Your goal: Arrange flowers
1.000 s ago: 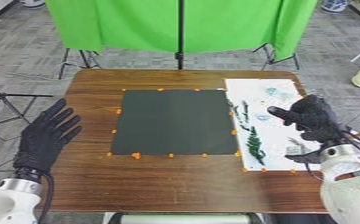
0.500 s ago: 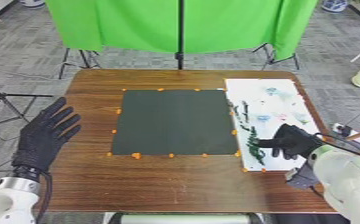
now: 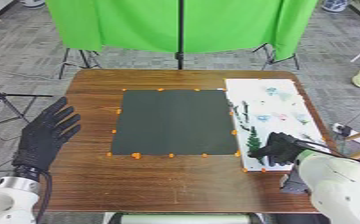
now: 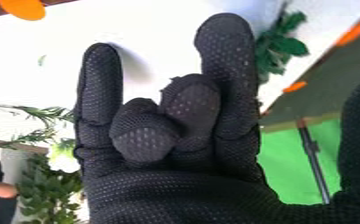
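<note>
In the head view, my left hand (image 3: 45, 135) is held open, left of the dark square mat (image 3: 175, 122). My right hand (image 3: 281, 149) is over the near part of the white board (image 3: 287, 102), close beside a dark green leafy stem (image 3: 253, 142). Pale blue flowers (image 3: 263, 118) and a small pink one (image 3: 281, 116) lie farther up the board. From the right wrist, my right hand (image 4: 172, 187) has two bent middle fingers and straighter outer ones, with nothing held. Green leaves (image 4: 285, 46) lie beyond its fingers.
The brown table (image 3: 168, 185) carries small orange markers around mat and board. A green curtain (image 3: 123, 25) hangs behind it. In the right wrist view, a white flower (image 4: 63, 161) and leafy greenery (image 4: 41, 187) are beside the hand.
My right hand has come from the board's right edge down to its near part, toward the leafy stem. My left hand has stayed still.
</note>
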Available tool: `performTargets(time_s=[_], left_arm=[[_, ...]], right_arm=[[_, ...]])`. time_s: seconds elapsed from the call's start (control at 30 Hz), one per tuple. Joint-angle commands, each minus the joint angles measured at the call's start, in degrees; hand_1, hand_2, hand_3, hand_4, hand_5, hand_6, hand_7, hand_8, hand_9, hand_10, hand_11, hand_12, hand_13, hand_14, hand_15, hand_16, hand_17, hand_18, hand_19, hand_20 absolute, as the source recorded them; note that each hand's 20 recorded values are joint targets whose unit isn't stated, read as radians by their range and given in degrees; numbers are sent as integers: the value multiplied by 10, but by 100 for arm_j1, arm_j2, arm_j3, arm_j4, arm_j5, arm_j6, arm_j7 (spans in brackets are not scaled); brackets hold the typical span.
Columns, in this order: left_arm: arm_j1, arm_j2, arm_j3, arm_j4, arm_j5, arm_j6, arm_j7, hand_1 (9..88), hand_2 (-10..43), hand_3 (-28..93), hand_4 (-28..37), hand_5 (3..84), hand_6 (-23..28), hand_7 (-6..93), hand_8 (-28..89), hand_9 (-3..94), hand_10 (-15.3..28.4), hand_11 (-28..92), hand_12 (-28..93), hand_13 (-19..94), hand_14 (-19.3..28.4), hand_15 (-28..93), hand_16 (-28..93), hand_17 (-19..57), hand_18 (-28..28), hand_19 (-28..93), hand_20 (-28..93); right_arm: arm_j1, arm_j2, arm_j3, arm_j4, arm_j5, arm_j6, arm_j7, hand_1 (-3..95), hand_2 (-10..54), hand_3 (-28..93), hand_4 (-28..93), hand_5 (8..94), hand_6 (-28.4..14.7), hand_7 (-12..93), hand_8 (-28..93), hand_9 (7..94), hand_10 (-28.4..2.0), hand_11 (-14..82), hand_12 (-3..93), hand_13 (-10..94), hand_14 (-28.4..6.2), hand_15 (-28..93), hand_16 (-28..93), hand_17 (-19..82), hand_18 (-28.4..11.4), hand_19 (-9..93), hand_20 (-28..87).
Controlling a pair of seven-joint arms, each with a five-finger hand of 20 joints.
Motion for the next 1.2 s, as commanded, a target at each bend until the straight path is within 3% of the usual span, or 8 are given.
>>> performTargets(time_s=[0.03, 0.27, 0.5, 0.67, 1.0, 1.2], left_arm=[[20, 24, -1, 16, 18, -66, -63, 256, -32, 707, -283, 256, 24, 244, -138, 197, 103, 293, 112, 143, 123, 426, -45, -109, 189, 445, 59], [-13, 61, 17, 43, 1, -55, -58, 256, -33, 707, -283, 256, 24, 243, -137, 197, 103, 292, 112, 143, 123, 426, -45, -110, 189, 446, 59], [-34, 28, 18, 36, 31, -115, -82, 256, -33, 708, -283, 256, 24, 242, -137, 197, 103, 291, 111, 143, 123, 427, -45, -110, 189, 446, 59], [14, 56, 10, 23, 12, -69, -57, 256, -34, 708, -283, 255, 23, 244, -137, 198, 104, 291, 112, 143, 123, 427, -45, -110, 189, 446, 59], [90, 42, -18, -5, -11, -29, -40, 256, -34, 708, -283, 256, 24, 243, -137, 198, 104, 291, 111, 143, 123, 426, -46, -110, 189, 446, 59], [81, 46, -1, -6, -23, -18, -21, 256, -32, 707, -283, 256, 24, 243, -137, 198, 104, 290, 111, 144, 123, 426, -45, -110, 189, 446, 59]], right_arm=[[192, 192, -93, 99, -38, -29, -19, 142, -93, 653, -283, 811, -5, 594, -132, 834, -133, 632, 364, 703, -151, 881, 315, 253, -200, 769, 224], [334, 295, -470, 352, -384, -176, -121, 142, -93, 653, -283, 811, -1, 613, -129, 839, -133, 641, 375, 708, -151, 886, 326, 256, -200, 774, 217], [235, 333, -739, 421, -415, -205, 393, 154, -91, 715, -283, 836, 5, 620, -129, 858, -127, 643, 376, 727, -144, 883, 330, 267, -197, 788, 202], [214, 312, -896, 467, -508, -503, 534, 232, -95, 749, -282, 852, 13, 635, -133, 877, -122, 640, 375, 750, -134, 873, 337, 278, -189, 798, 186], [-34, 169, -933, 601, -252, -62, 101, 339, -90, 852, -282, 868, 28, 638, -157, 896, -101, 638, 376, 779, -117, 869, 329, 298, -171, 820, 163], [-203, 101, -796, 574, 108, 352, 10, 299, 0, 906, -227, 878, 13, 684, -128, 912, -109, 624, 353, 792, -121, 860, 310, 305, -175, 829, 156]])
